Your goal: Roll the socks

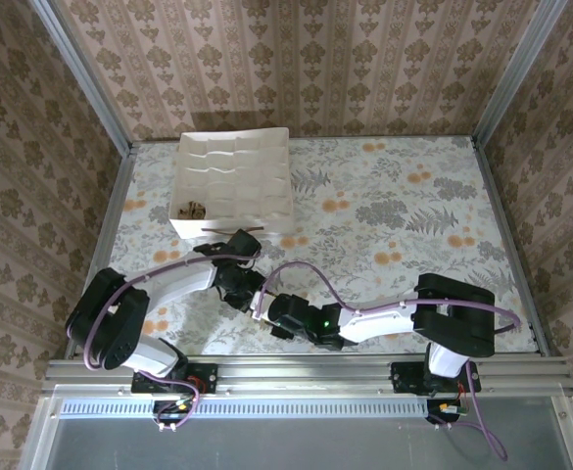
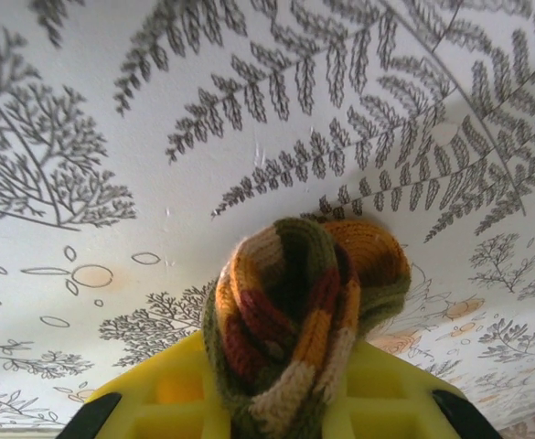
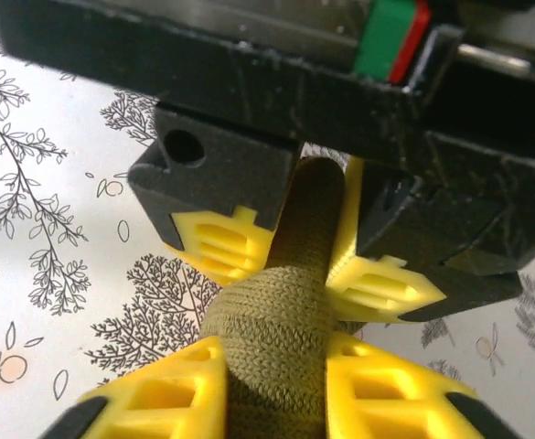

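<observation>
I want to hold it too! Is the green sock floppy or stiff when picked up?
Probably floppy: the green sock bunches into folds in the left end effector. Likely light, being loose knit. Its ribbed yarn looks grippy, so it shouldn't slip.

From where I sit the whole cell looks papered: the back wall (image 1: 306, 59) and both side walls (image 1: 22, 147) wear the same beige damask wallpaper. The table cover (image 1: 394, 225) is pale, printed with grey ferns and little orange blossoms. Bare aluminium posts (image 1: 80, 73) stand in the back corners, and a metal rail (image 1: 306, 372) runs along the near edge. The light's soft and even, with faint shadows.
</observation>
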Controlling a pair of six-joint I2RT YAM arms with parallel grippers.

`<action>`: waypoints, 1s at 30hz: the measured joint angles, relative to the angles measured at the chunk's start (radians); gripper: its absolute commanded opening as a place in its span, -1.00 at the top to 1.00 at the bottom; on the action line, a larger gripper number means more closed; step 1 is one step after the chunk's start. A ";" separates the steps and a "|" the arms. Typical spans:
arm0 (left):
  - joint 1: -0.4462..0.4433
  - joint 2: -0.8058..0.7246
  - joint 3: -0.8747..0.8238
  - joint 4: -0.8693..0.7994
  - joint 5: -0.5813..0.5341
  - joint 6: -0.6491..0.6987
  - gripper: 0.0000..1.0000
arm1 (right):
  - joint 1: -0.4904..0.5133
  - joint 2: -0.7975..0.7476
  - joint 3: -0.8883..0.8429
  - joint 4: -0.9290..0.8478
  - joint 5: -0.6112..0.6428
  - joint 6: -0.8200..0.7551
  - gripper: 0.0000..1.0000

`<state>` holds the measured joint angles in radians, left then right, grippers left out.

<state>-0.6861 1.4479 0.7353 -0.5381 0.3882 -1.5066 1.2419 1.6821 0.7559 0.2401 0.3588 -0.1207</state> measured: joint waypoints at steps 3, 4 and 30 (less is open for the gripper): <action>0.029 -0.026 -0.027 0.022 0.006 0.018 -0.13 | -0.039 -0.005 -0.020 0.037 -0.064 0.035 0.95; 0.042 -0.034 -0.032 0.023 0.009 0.026 -0.25 | -0.059 -0.008 -0.032 0.050 -0.093 0.046 0.97; -0.002 -0.101 -0.115 0.327 0.005 -0.074 -0.64 | -0.380 -0.037 -0.149 0.187 -0.626 0.312 1.00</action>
<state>-0.6880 1.3472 0.6201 -0.2115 0.3927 -1.5803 0.8619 1.6447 0.6067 0.4271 -0.2668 0.1909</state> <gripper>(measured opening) 0.829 0.136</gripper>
